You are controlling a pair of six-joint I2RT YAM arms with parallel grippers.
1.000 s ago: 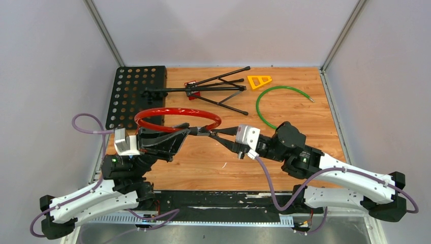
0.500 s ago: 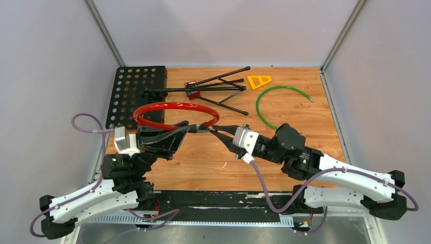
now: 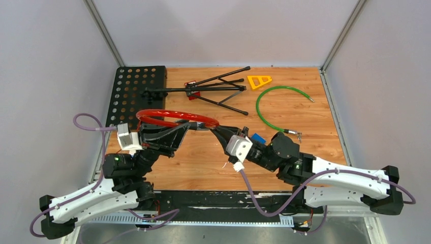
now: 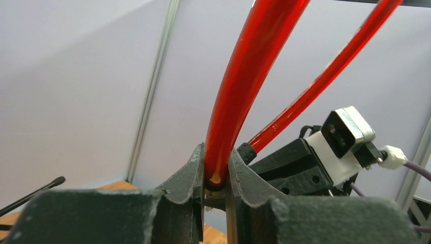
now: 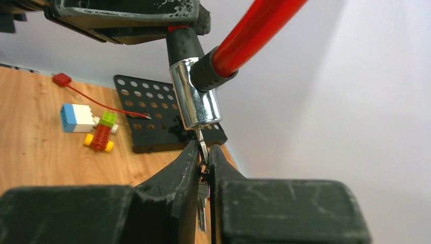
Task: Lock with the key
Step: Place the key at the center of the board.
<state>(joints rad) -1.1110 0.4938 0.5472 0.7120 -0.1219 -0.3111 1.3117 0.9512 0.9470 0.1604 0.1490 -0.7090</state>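
Note:
A red cable lock (image 3: 173, 118) hangs as a loop above the table. My left gripper (image 3: 189, 127) is shut on one end of the cable (image 4: 239, 76), which stands between its jaws (image 4: 216, 178). The lock's chrome cylinder (image 5: 195, 99) hangs just above my right gripper (image 5: 203, 157). The key (image 5: 203, 145) sticks out of the cylinder's underside, and my right gripper (image 3: 213, 131) is shut on it. A second key (image 5: 202, 203) dangles lower down between the same jaws. The two grippers meet tip to tip at the loop's near right side.
A black perforated plate (image 3: 136, 94) lies at the back left, with a folded black stand (image 3: 203, 90) beside it. An orange triangle (image 3: 259, 81) and a green cable (image 3: 258, 104) lie at the back right. A blue piece (image 3: 258, 138) shows behind my right wrist. Toy bricks (image 5: 99, 133) lie on the wood.
My right wrist has rolled and shifted left and nearer, its jaws tightening on the key. The red loop has tilted flatter. The left arm has barely moved.

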